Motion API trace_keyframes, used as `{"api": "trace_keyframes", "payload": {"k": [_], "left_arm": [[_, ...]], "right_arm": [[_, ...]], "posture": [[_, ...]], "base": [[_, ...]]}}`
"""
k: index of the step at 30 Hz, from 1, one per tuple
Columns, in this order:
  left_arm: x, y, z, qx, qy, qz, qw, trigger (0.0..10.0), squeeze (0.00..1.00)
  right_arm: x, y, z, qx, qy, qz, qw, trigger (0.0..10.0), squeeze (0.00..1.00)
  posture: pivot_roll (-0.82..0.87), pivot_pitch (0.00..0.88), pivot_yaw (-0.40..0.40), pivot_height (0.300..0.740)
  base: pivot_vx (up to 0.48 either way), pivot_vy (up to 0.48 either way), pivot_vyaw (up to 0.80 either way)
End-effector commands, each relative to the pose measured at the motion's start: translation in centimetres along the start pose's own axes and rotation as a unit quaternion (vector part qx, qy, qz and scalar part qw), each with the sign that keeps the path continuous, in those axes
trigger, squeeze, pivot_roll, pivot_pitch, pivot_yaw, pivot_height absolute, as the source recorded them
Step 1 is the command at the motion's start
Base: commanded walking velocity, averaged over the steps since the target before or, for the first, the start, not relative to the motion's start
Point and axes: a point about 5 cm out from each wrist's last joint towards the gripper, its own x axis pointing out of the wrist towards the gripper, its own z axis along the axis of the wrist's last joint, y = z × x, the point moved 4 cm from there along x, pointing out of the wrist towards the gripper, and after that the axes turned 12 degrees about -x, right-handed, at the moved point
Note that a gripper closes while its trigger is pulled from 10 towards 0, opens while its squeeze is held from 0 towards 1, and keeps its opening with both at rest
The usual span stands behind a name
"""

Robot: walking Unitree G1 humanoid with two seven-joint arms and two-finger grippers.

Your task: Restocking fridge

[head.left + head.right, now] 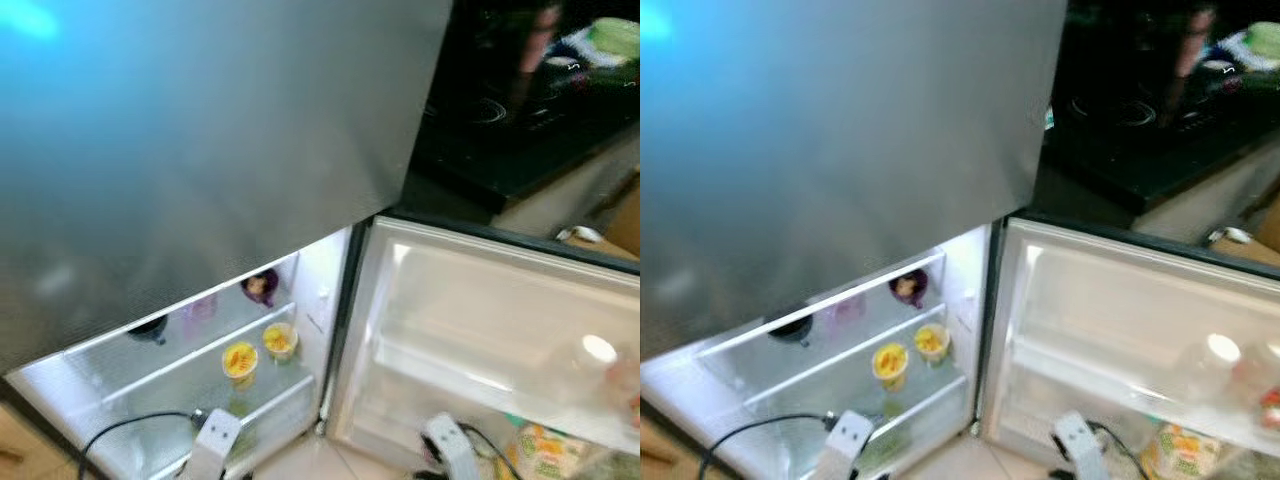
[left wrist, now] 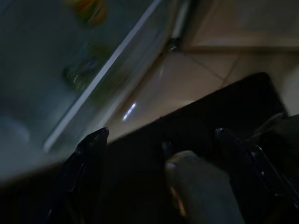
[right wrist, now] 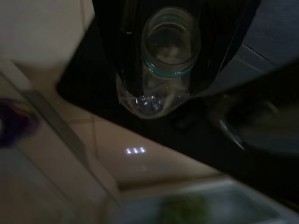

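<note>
Two black fingers (image 3: 126,51) of right gripper (image 3: 170,56) pinch clear plastic bottle (image 3: 163,65) between jaws, long axis running along fingers, base pointing outward toward tiled floor (image 3: 140,154). Left gripper (image 2: 168,154) jaws spread, holding nothing, low beside open fridge (image 1: 330,300). Two yellow cups (image 1: 240,360) on fridge shelf.

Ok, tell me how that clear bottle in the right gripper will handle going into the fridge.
The clear bottle looks thin-walled plastic, so it probably flexes under a hard squeeze from the right gripper. It seems empty, so likely light and easy to tip on a shelf. Its round body may roll if laid down.
</note>
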Motion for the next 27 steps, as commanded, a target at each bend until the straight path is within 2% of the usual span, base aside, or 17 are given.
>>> {"api": "trace_keyframes", "payload": {"k": [1, 8, 16, 22, 27], "left_arm": [[-0.2, 0.6, -0.4, -0.001, 0.011, 0.010, 1.000, 10.0, 0.00], [-0.4, 0.5, -1.1, -0.005, 0.024, 0.007, 1.000, 10.0, 0.00], [-0.6, 0.4, -1.8, -0.011, 0.033, 0.006, 0.999, 10.0, 0.00], [-0.6, 0.1, -2.0, -0.019, 0.038, -0.010, 0.999, 10.0, 0.00], [-0.6, 0.0, -2.1, -0.016, 0.039, -0.014, 0.999, 10.0, 0.00]], "right_arm": [[0.2, 1.5, -1.7, 0.011, 0.032, 0.021, 0.999, 10.0, 0.00], [0.2, 1.6, -2.1, -0.001, 0.041, 0.016, 0.999, 10.0, 0.00], [0.3, 0.9, -0.8, -0.026, 0.028, 0.017, 0.999, 10.0, 0.00], [0.4, -0.1, 0.7, -0.050, 0.012, -0.001, 0.999, 10.0, 0.00], [0.5, -1.0, 2.5, -0.068, -0.015, -0.011, 0.998, 10.0, 0.00]], "posture": [[-0.03, 0.029, -0.056, 0.740], [-0.03, 0.028, -0.054, 0.740], [-0.03, 0.028, -0.056, 0.740], [-0.03, 0.029, -0.057, 0.740], [-0.03, 0.029, -0.056, 0.740]], "base": [[0.000, 0.000, 0.61], [0.000, 0.000, 0.60], [0.000, 0.000, 0.57], [0.000, 0.000, 0.00], [0.000, -0.460, 0.00]]}}
